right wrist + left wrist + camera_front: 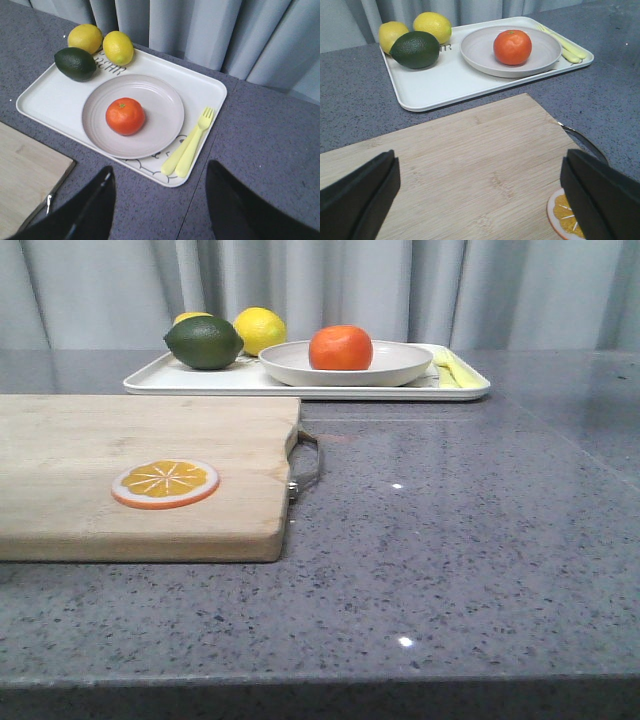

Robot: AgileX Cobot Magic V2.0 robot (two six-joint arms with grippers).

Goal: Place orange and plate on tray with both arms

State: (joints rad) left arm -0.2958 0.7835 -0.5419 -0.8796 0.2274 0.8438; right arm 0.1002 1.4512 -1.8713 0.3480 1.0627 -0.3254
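The orange rests in the middle of the off-white plate. That plate stands on the white tray at the back of the table. My left gripper hangs open above the wooden board, nothing between its fingers. Open too is my right gripper, above the bare table just in front of the tray's edge. Neither gripper shows in the front view.
Two yellow lemons and a dark green fruit lie on the tray's left part, a yellow fork and knife on its right. A wooden cutting board with metal handle holds an orange slice.
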